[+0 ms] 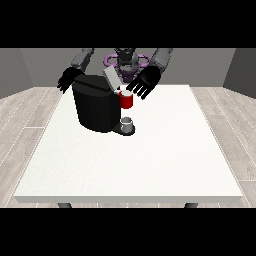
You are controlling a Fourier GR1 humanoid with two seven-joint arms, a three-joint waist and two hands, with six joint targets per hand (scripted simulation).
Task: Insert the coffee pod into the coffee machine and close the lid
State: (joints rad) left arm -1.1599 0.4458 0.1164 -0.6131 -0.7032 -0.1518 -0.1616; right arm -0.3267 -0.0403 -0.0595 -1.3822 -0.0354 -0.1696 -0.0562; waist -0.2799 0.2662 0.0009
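The black coffee machine stands on the white table, left of centre and near the far edge. Its grey lid is tilted up and open. A red thing at the machine sits at its front right. Just above and to the right of that hovers the hand at the view's right, fingers spread and open. The hand at the view's left hangs behind the machine's far left corner, fingers relaxed and holding nothing. A grey thing stands on the machine's low base; I cannot tell it for the pod.
The table reaches wide to the right of the machine and towards the near edge. The robot's torso is behind the machine at the far side. Wooden floor surrounds the table.
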